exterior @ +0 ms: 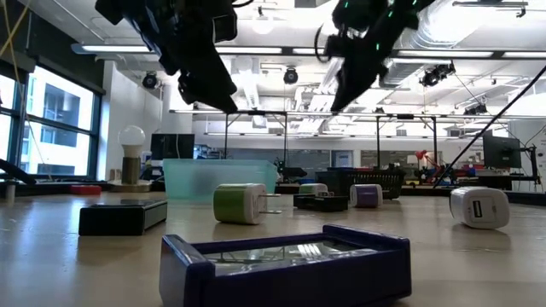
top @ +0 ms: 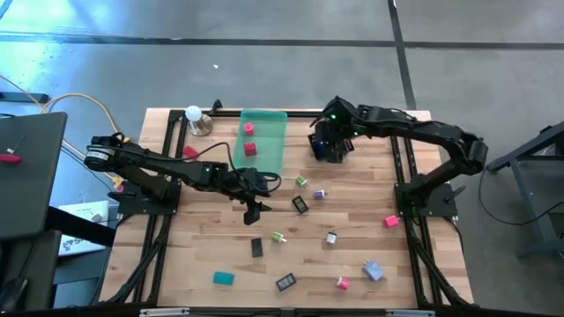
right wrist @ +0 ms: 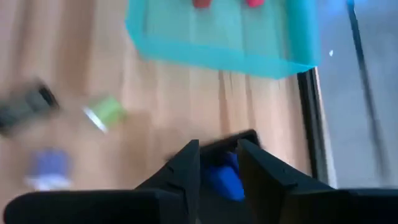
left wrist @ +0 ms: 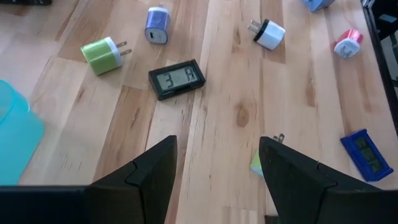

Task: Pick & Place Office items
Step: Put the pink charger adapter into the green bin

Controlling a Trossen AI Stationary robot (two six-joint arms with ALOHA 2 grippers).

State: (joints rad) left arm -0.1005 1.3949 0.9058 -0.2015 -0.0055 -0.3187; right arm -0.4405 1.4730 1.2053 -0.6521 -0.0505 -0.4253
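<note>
Small office items lie scattered on the wooden table: a green charger (left wrist: 102, 55), a lavender one (left wrist: 157, 25), a black display piece (left wrist: 177, 78), a white plug (left wrist: 268, 34), and a blue display piece (left wrist: 365, 154). My left gripper (top: 256, 210) hangs open above the table's middle, nothing between its fingers (left wrist: 217, 155). A green-and-white piece (left wrist: 256, 163) peeks out beside one finger. My right gripper (top: 328, 141) is at the far side, over the black mesh basket (top: 333, 150), part open and empty above a small blue piece (right wrist: 222, 177). My right gripper holds nothing between its two fingers (right wrist: 186, 165), which slant downward. The fingers hide some of the blue piece from view, but are not on it. The piece lies down inside the black basket.
A translucent green tray (top: 263, 139) with two red pieces (top: 249, 129) lies beside the basket at the far middle. A lamp with a white bulb (top: 196, 119) stands at the far left. More pieces lie near the front edge: teal (top: 223, 277), black (top: 285, 283), pink (top: 343, 283).
</note>
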